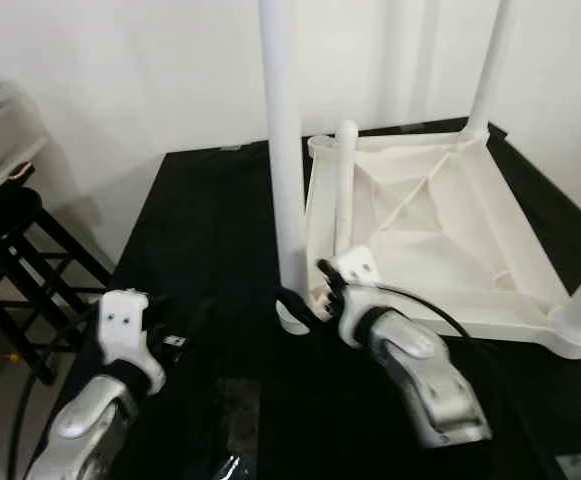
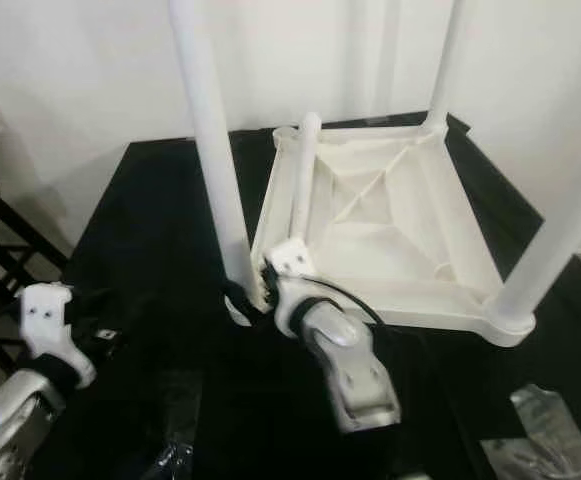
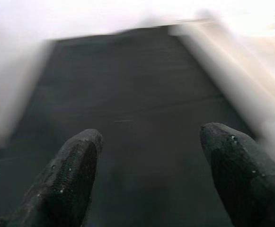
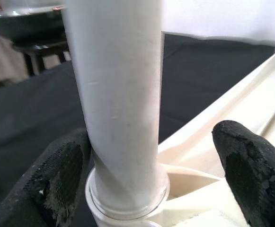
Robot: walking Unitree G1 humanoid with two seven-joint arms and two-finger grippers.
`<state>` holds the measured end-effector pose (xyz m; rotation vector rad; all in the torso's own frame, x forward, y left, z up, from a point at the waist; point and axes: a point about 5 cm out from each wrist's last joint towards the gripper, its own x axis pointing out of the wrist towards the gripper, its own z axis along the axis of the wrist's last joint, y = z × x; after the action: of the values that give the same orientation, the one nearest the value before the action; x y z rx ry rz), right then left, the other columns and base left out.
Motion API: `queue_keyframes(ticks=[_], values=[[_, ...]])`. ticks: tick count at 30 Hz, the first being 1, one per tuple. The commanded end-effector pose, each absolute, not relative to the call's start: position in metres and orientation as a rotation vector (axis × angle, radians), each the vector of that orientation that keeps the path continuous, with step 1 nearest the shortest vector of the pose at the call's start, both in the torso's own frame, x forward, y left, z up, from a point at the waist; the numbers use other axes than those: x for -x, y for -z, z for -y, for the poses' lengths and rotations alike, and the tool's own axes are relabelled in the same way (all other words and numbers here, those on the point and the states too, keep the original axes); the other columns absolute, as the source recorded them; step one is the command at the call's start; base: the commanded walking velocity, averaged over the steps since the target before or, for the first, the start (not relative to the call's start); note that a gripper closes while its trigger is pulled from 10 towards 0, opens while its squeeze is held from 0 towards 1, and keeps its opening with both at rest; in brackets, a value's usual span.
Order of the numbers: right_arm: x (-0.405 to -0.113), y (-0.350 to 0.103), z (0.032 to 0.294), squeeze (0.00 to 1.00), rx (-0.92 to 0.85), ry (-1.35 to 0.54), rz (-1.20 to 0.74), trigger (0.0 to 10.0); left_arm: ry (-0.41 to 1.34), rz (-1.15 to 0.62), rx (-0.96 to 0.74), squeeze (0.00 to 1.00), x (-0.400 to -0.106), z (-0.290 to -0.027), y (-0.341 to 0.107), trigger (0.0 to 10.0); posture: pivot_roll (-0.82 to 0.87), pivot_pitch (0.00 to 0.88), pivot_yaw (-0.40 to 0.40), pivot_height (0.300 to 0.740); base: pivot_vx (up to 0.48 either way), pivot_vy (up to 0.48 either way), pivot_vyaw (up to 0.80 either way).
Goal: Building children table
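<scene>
The right gripper is straddling the near-left table leg with fingers spread, not clamping it, just above the socket on the upturned white tabletop. The leg is standing upright, its top cut off. The left gripper is hovering open farther left, blurred.

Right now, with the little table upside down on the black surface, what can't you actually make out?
- Near leg: its top is cut off by the head views' upper edge.
- Its socket: the leg hides whether it is fully seated.
- Right gripper: the wrist blocks its fingertips in the head views.
- Left wrist view: blurred, so the pale edge beyond the left gripper is unclear.
</scene>
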<state>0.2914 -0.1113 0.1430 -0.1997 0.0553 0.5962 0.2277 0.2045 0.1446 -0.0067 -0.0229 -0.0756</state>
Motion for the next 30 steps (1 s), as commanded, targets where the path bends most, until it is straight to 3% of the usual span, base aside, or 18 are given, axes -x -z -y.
queue_keyframes(ticks=[1,6,30], values=[[-0.283,-0.143,0.113,0.04,0.251,-0.595,-0.019,10.0,0.027,0.026,-0.045,0.0,-0.219,-0.203,-0.144,10.0,-0.06,0.061,0.126,0.74,0.0,0.0,0.0],[-0.278,-0.146,0.116,0.0,0.245,-0.548,0.023,10.0,0.001,0.041,-0.117,0.0,-0.211,-0.196,-0.141,10.0,-0.05,0.067,0.122,0.74,0.0,0.0,0.0],[-0.278,-0.143,0.129,0.0,0.192,-0.494,-0.04,10.0,-0.034,0.083,-0.016,0.0,-0.219,-0.189,-0.136,10.0,-0.08,0.052,0.078,0.74,0.0,0.0,0.0]])
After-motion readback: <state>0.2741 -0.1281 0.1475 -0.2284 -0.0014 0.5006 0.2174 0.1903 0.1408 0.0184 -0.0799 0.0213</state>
